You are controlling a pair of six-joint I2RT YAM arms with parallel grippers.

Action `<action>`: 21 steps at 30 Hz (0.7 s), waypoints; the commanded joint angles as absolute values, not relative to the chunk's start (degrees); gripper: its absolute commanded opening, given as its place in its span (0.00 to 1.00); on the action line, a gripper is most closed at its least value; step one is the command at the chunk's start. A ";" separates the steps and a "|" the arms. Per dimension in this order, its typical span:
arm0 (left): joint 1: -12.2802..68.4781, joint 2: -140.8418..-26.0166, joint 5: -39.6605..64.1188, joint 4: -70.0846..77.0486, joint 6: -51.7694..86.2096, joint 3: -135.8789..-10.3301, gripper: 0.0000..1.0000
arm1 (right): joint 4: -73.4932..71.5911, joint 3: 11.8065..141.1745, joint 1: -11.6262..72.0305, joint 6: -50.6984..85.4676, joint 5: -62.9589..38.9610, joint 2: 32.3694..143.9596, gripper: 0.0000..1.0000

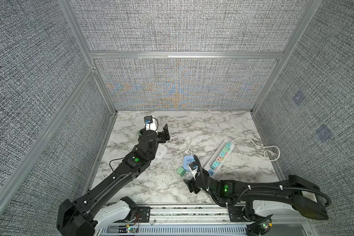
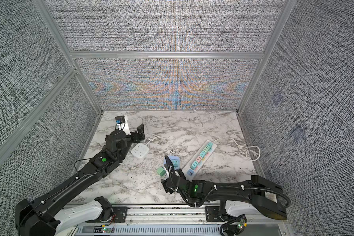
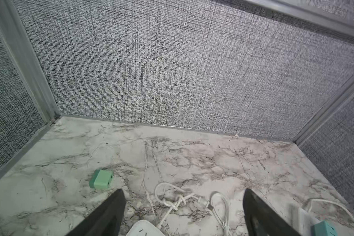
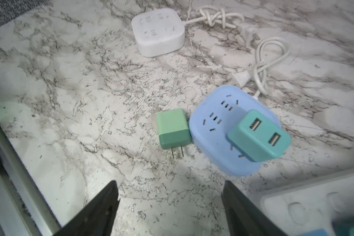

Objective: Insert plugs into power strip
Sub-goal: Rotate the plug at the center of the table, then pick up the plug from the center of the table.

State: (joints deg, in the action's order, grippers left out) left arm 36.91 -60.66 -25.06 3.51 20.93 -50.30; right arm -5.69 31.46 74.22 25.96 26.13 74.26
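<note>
On the veined marble-look table (image 4: 70, 102), a two-tone green plug (image 4: 173, 128) lies flat, prongs bare, just beside a rounded blue power strip (image 4: 202, 134) carrying a teal two-port plug (image 4: 258, 134); a white square strip (image 4: 157, 32) and knotted cord (image 3: 176, 201) lie beyond. The right gripper (image 4: 170, 182) hangs near them, wide open and empty, and the left gripper (image 3: 183, 191) is equally spread and empty near a second green plug (image 3: 101, 179). A row of pastel plugs (image 1: 222, 154) sits along the long white strip (image 1: 218, 169).

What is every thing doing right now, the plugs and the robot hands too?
Left hand, open, empty.
Right hand, open, empty.
Green plug, lying loose beside the blue power strip, prongs bare.
Teal plug, plugged into the blue power strip.
Second green plug, lying loose on the table.
Long power strip, row of plugs in it.
White square power strip, no plugs in it.
</note>
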 commanded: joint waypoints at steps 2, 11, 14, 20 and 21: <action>34.70 -59.37 -18.12 6.82 18.63 -48.97 0.83 | -9.05 32.37 74.27 28.68 25.00 78.90 0.81; 34.48 -58.99 -21.44 7.38 16.53 -48.29 0.76 | -10.19 34.73 74.06 28.66 24.53 85.99 0.82; 34.48 -59.55 -19.86 7.27 15.91 -48.56 0.78 | -11.37 34.40 72.95 29.05 23.38 87.78 0.82; 34.48 -61.68 -19.69 7.20 16.98 -49.13 0.87 | -14.30 33.77 70.64 29.80 20.41 90.66 0.82; 34.50 -62.17 -19.62 6.73 17.04 -49.56 0.87 | -14.49 34.13 70.62 29.58 20.18 91.58 0.82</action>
State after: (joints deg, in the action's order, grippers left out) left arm 34.61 -61.43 -20.53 5.89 16.97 -48.75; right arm -12.47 33.47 70.61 28.73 21.54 90.50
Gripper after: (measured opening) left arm 0.871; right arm 0.816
